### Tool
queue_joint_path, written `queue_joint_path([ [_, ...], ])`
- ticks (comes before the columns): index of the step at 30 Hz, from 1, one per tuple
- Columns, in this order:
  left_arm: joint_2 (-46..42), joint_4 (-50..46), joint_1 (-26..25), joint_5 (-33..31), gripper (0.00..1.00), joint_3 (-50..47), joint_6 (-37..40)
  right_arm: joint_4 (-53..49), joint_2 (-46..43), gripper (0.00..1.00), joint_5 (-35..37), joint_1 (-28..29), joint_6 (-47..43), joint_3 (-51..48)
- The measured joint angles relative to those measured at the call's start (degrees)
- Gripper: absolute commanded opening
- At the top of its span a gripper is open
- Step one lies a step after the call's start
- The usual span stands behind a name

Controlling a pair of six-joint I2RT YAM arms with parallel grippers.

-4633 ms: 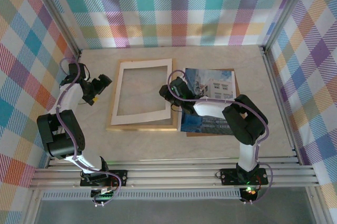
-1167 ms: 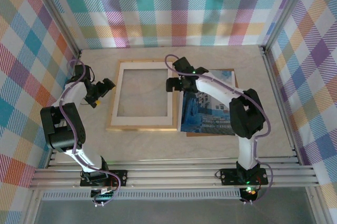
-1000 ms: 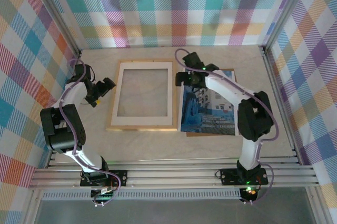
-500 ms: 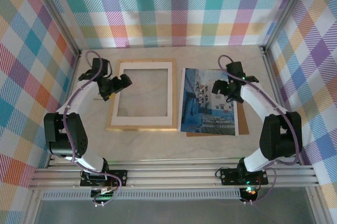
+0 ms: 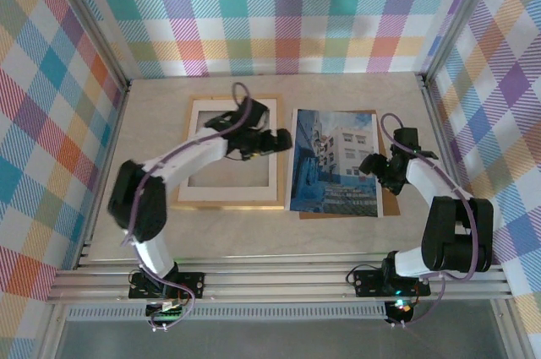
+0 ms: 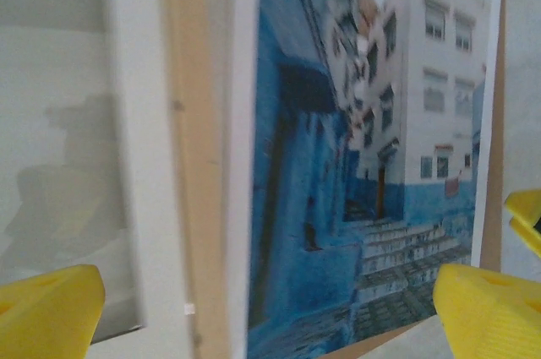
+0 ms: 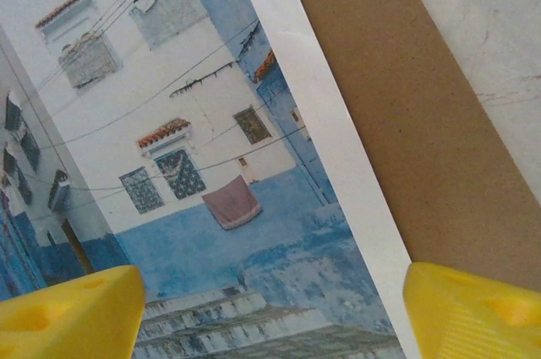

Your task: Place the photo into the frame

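Note:
The photo [image 5: 334, 160], a blue-toned print of buildings, lies flat on a brown backing board [image 5: 338, 214] to the right of the frame [image 5: 228, 204]. The frame is thin golden wood and carries a white mat [image 5: 230, 193]. My left gripper [image 5: 283, 141] reaches across the frame's right rail and hovers open at the photo's left edge. In the left wrist view the left gripper [image 6: 270, 317] spans the wooden rail [image 6: 194, 165] and the photo [image 6: 363, 165]. My right gripper [image 5: 368, 165] hangs open over the photo's right edge. Below the right gripper [image 7: 270, 317] are the photo [image 7: 169, 122] and the board [image 7: 406, 106].
The pale marbled tabletop [image 5: 423, 122] is walled in by plaid cloth [image 5: 287, 21] at the back and on both sides, with metal posts in the far corners. The left arm's links [image 5: 177, 156] lie over the frame's pane.
The left arm has swung right across the frame to the photo's left edge. The right arm has moved right and nearer, from over the photo to its right edge, and its jaws have widened.

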Motion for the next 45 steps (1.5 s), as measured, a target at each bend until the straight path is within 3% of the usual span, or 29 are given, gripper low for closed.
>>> queue_joint_path([
  [7, 15.37, 1.40, -9.07, 0.13, 1.00, 10.78, -2.19, 3.85, 0.94, 0.68, -1.64, -2.62, -0.39, -1.40],
  [15, 21.42, 2.69, -10.25, 0.09, 1.00, 13.55, -4.20, 6.45, 5.01, 0.64, -2.56, -2.97, -1.62, -1.05],
  [24, 22.38, 3.28, -10.36, -0.22, 1.00, 14.27, -5.25, 7.23, 7.85, 0.66, -1.95, -3.41, -1.79, -0.37],
  [30, 22.47, 3.85, -10.36, -0.13, 1.00, 14.27, -5.46, 7.26, 8.11, 0.73, -1.75, -3.52, -1.75, 0.28],
  [45, 22.82, 3.43, -10.36, -0.20, 1.00, 14.75, -5.46, 7.69, 7.13, 0.71, -9.16, -4.79, -2.03, 0.33],
])
